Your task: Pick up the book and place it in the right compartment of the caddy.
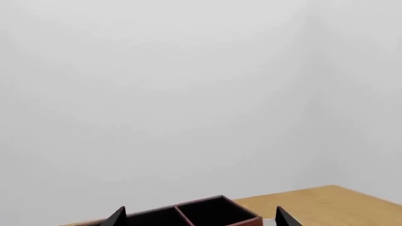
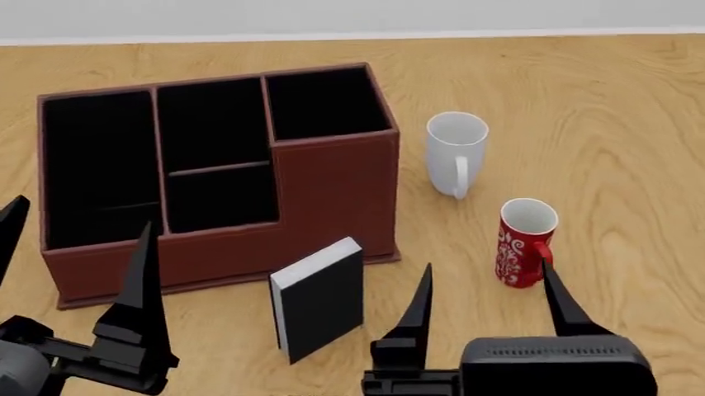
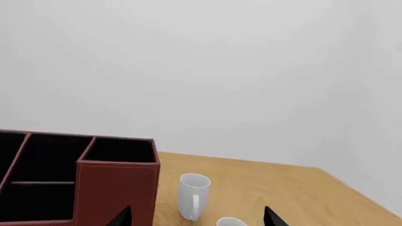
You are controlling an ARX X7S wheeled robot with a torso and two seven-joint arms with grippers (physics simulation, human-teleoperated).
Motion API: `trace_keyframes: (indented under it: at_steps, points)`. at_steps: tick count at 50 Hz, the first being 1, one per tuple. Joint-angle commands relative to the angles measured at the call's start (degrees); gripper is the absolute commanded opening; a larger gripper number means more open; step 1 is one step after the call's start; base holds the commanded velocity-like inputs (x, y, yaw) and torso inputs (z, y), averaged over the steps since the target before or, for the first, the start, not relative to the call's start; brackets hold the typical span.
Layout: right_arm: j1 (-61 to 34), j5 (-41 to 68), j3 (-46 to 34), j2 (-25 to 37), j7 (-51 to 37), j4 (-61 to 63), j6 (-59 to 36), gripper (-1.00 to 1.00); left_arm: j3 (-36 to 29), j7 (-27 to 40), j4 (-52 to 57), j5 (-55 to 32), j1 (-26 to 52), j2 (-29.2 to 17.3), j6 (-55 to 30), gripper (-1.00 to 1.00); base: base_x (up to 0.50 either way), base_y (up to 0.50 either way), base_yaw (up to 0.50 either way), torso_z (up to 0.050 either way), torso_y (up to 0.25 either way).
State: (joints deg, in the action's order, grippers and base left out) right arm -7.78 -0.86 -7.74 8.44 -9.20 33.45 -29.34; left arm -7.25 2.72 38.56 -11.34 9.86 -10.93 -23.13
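Book standing upright on the table, just in front of the caddy, near its front right corner, black cover facing the cam, pale page edges on top and left side. Nothing touching it.

Right compartment = back right pocket of caddy, black inside, nothing visible in it. The other pockets look dark too.

Left gripper low at the left of head view, fingers spread wide, holding nothing, in front of caddy's left end. Right gripper also spread apart, holding nothing, sits right of the book, apart from it.

White mug right of caddy, red mug nearer the robot and further right, near the right gripper's outer fingertip.

Wrist cams: mostly grey wall; left shows the caddy top edge, right shows the caddy's right end + white mug.
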Motion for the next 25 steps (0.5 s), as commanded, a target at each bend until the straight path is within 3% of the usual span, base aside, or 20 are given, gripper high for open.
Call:
trace_keyframes:
  at_steps: [1, 25]
  points:
    - [0.6, 1.0, 0.3, 0.3, -0.5, 2.5, -1.3, 1.0, -0.9, 0.7, 1.8, 0.1, 0.5, -0.9, -1.4, 1.0, -0.04, 0.0, -0.5, 0.0, 0.0]
    - [2.5, 3.3, 0.4, 1.7, -0.5, 6.8, -3.2, 1.0, -1.9, 3.3, 6.7, 2.0, -0.8, -2.3, -2.0, 1.0, -0.03, 0.0, -0.5, 0.0, 0.0]
